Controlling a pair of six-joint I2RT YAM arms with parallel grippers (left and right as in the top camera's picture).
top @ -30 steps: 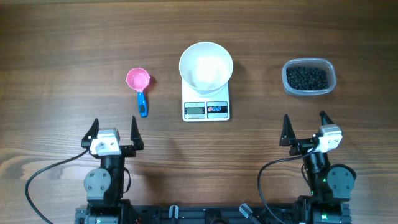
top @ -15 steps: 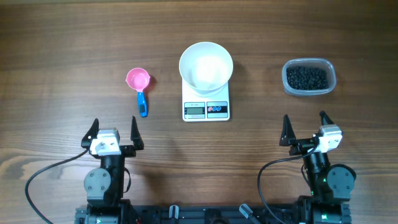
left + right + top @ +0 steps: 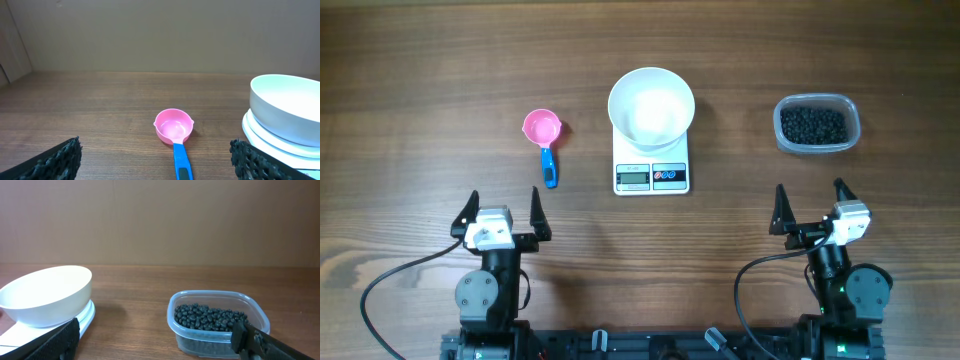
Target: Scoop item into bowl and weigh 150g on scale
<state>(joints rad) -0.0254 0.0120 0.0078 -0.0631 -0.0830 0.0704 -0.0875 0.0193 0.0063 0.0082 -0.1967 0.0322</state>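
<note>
Both wide open and empty: left claw (image 3: 502,200), right claw (image 3: 810,194), well above the bench (image 3: 420,80). Pink scoop (image 3: 546,145) lies ahead of the left claw, handle pointing back at it; left arm is nearer. Bowl (image 3: 651,104) sits empty on the scale (image 3: 651,176). Beans (image 3: 812,124) in the tub (image 3: 853,128), ahead of the right claw.

Lab-style test bench: bare wooden table (image 3: 420,80), plain beige wall (image 3: 160,30).
</note>
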